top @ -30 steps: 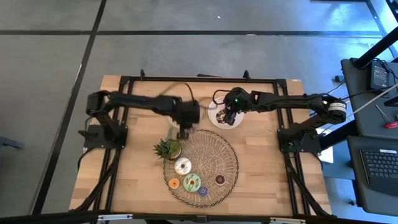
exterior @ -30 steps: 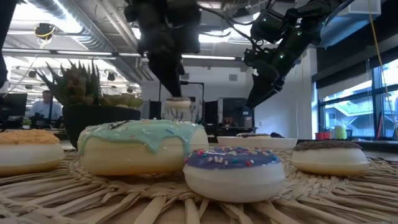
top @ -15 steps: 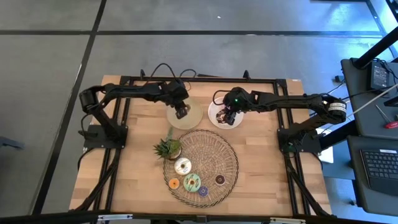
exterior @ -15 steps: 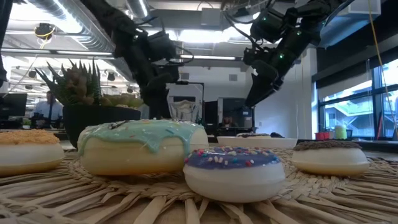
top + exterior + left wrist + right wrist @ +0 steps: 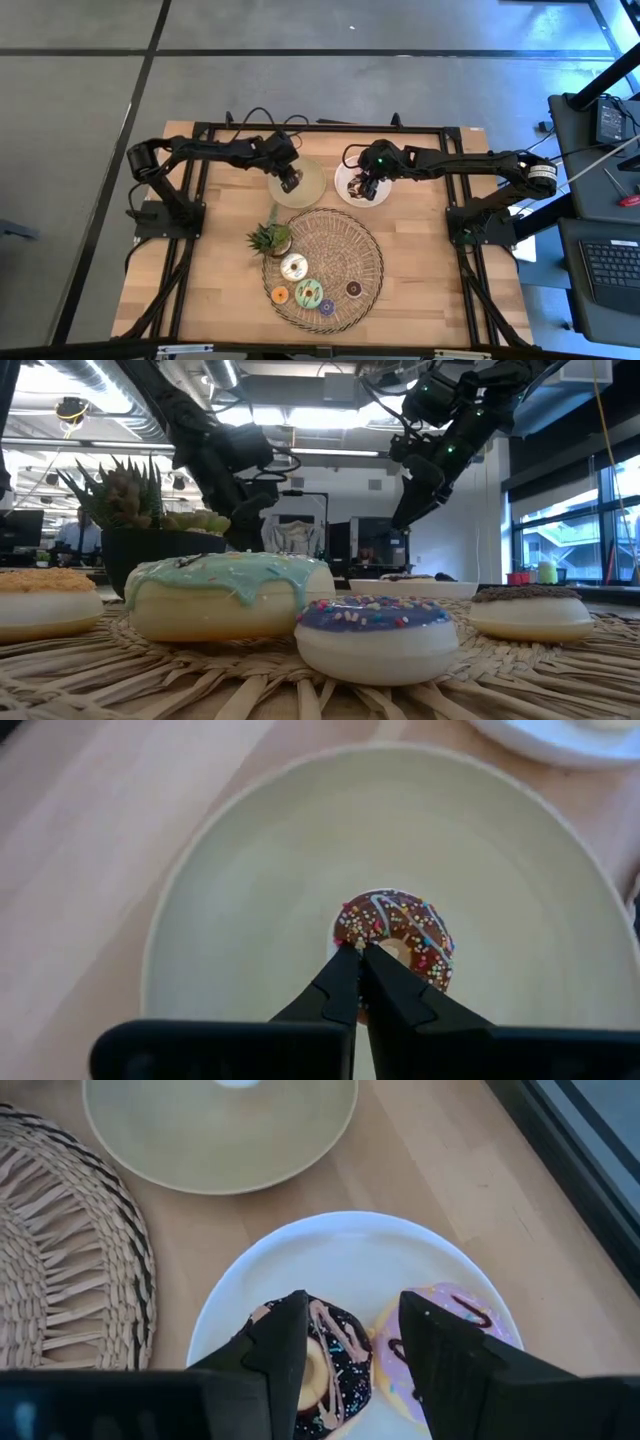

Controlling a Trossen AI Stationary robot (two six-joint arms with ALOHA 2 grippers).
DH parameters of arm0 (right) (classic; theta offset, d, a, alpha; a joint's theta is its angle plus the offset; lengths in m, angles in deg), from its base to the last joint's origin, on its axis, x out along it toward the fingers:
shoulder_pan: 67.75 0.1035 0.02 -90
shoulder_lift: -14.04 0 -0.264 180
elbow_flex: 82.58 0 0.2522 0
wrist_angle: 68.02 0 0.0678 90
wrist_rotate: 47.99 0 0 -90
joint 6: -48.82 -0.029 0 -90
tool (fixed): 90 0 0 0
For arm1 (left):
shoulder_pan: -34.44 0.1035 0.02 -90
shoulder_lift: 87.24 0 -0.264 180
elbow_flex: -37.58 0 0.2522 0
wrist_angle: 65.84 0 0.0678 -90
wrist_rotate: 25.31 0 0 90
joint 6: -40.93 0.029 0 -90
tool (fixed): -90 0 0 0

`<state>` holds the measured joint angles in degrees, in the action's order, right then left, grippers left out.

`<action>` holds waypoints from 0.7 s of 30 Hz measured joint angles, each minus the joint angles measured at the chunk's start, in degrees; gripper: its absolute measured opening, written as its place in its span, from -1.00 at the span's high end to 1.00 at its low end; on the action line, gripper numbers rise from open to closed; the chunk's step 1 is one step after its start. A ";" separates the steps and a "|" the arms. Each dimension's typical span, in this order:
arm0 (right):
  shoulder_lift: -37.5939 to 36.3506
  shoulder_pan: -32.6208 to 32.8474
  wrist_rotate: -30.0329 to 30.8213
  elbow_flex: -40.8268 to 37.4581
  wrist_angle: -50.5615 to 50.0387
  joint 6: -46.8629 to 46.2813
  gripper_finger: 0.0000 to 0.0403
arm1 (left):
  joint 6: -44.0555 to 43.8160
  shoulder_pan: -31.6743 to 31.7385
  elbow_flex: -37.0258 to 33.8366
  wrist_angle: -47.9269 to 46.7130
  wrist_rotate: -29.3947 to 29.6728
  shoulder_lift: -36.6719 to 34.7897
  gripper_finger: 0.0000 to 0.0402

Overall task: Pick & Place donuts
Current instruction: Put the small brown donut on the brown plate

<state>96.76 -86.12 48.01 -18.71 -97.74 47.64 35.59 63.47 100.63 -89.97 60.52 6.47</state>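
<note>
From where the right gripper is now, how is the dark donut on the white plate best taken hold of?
Probably by its outer rim, from straight above. The dark donut lies flat on the white plate, touching the pink donut. The open right gripper straddles its pink-side half; shifting away from pink and opening wider would bracket the whole ring.

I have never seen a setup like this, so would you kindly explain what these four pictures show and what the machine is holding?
These are two dark robot arms at a wooden table, each ending in a two-finger pincer. One camera looks straight down, one sits at table-top height, and one rides on each wrist.

The left pincer is over a pale green plate, its fingers closed just above a small brown-iced sprinkled donut.

The right pincer is open above a white plate, straddling a dark chocolate donut, with a pink-iced donut beside it.

A round woven straw mat carries five more donuts, with a small spiky potted plant at its edge.
</note>
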 joint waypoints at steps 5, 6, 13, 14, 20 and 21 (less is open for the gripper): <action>0.00 0.00 0.00 0.00 0.02 -0.10 0.20 | -1.00 0.00 -1.93 2.63 -0.02 0.00 0.97; 0.00 0.00 0.00 0.00 0.02 -0.10 0.20 | -1.39 0.00 -2.15 2.89 -0.01 0.00 0.97; 0.00 0.01 0.00 0.00 0.08 -0.10 0.20 | -3.13 0.00 -2.48 3.37 0.15 0.00 0.97; 0.00 0.00 0.00 0.00 0.11 -0.10 0.20 | -3.18 0.00 -2.48 3.35 0.16 0.00 0.97; 0.00 0.00 -0.02 0.00 0.23 -0.12 0.20 | -5.27 0.00 -2.48 3.38 4.10 0.02 0.98; 0.00 0.02 0.00 0.00 0.33 -0.10 0.20 | -5.88 0.03 -2.48 3.37 4.57 0.02 0.98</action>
<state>96.76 -86.10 48.01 -18.71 -97.41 47.54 29.71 63.51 98.14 -86.59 65.09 6.49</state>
